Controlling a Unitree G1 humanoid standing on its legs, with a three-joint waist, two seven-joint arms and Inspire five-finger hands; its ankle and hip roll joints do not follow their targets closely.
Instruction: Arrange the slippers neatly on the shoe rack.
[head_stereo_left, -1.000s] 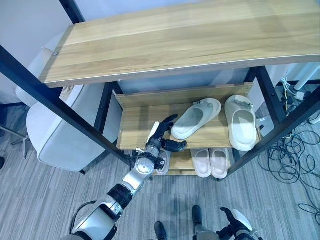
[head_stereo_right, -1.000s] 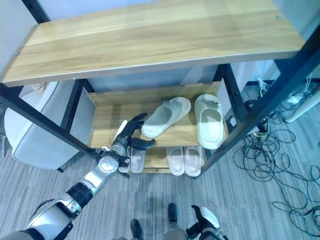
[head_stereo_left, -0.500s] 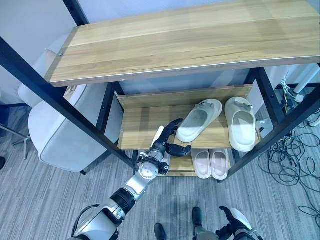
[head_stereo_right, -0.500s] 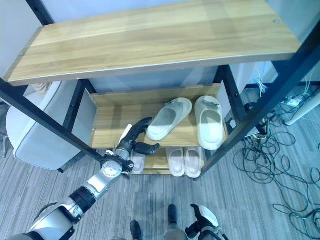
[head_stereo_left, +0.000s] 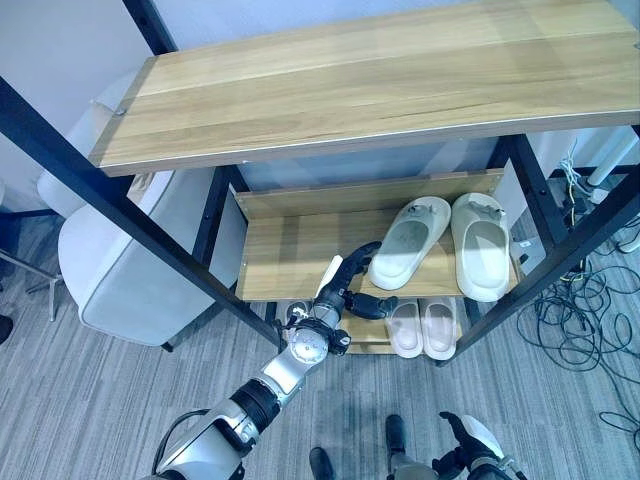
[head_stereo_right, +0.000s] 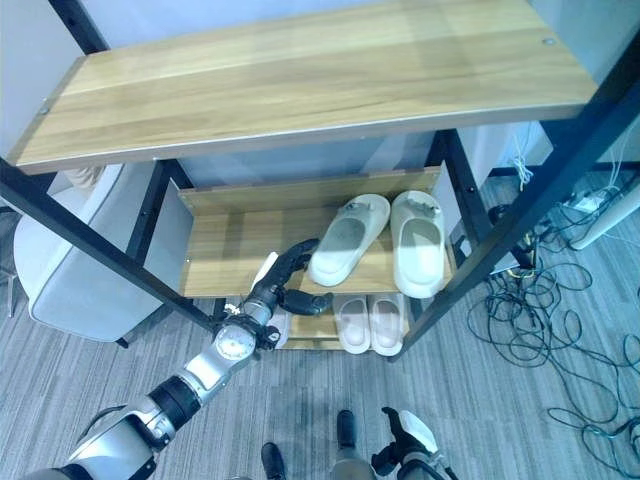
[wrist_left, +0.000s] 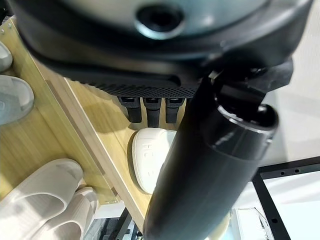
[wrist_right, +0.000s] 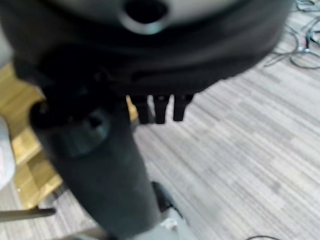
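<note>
A pair of cream slippers lies on the shoe rack's middle shelf (head_stereo_left: 285, 255). The left slipper (head_stereo_left: 412, 238) lies close beside the right slipper (head_stereo_left: 483, 250), both toes to the back, the left one still slightly slanted. My left hand (head_stereo_left: 348, 290) reaches over the shelf's front edge, open, its straight fingers (wrist_left: 150, 110) at the left slipper's heel (wrist_left: 150, 160). My right hand (head_stereo_left: 470, 440) hangs low over the floor, fingers (wrist_right: 160, 107) relaxed and holding nothing.
A pale pink pair (head_stereo_left: 420, 325) sits on the bottom shelf, with another slipper (head_stereo_left: 290, 315) under my left arm. The wide top shelf (head_stereo_left: 350, 90) overhangs the rack. Black frame posts (head_stereo_left: 130, 215) slant across. A grey-white chair (head_stereo_left: 120, 270) stands left; cables (head_stereo_left: 590, 310) lie right.
My left hand has moved right along the shelf, and the left cream slipper has slid right and turned straighter, closing up to the right one. The right hand has stayed put.
</note>
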